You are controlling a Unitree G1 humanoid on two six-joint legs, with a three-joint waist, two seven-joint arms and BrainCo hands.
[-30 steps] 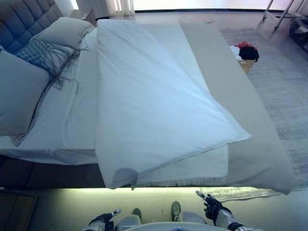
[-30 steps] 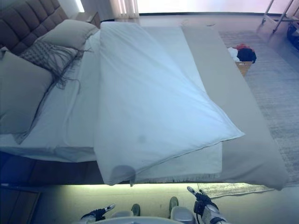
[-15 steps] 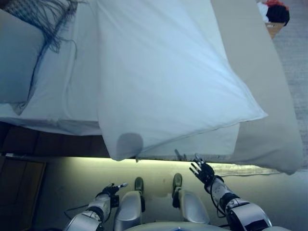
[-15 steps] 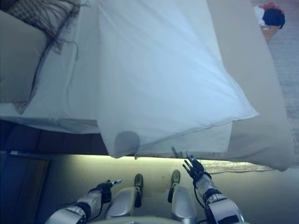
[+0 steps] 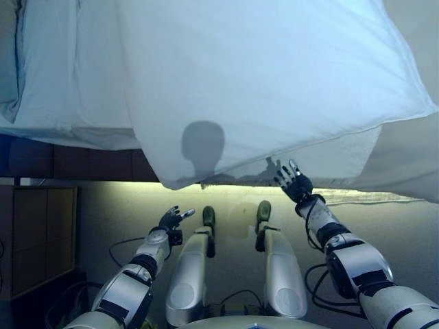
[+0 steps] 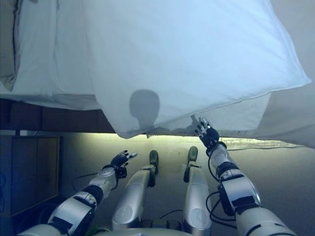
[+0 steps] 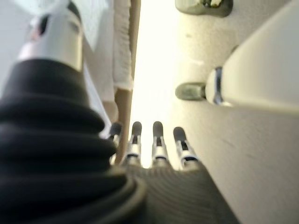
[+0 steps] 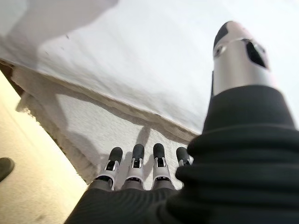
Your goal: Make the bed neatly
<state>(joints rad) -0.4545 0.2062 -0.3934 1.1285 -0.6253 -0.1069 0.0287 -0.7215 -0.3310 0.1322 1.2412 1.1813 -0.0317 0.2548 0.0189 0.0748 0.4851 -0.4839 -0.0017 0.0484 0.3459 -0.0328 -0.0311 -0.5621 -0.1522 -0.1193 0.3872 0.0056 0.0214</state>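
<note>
Bed (image 5: 62,103) fills the upper part of both eye views, its near edge running across above the floor (image 5: 123,205). White duvet (image 5: 274,75) lies diagonally over the bed, one corner hanging over the near edge at centre, a second corner pointing right. White sheet (image 5: 75,89) exposed to the left of the duvet. Beige cover (image 5: 411,164) drapes over the bed edge at right, under the duvet. Dark cabinet (image 5: 34,233) stands on the floor at lower left. Right hand (image 5: 293,182) raised just below the duvet's hanging edge, fingers straight and spread wide, holding nothing; right wrist view shows the fingertips (image 8: 135,151) close to the cloth edge, contact cannot be confirmed. Left hand (image 5: 171,219) low over the floor, well apart from the bed, fingers loosely extended, holding nothing.
</note>
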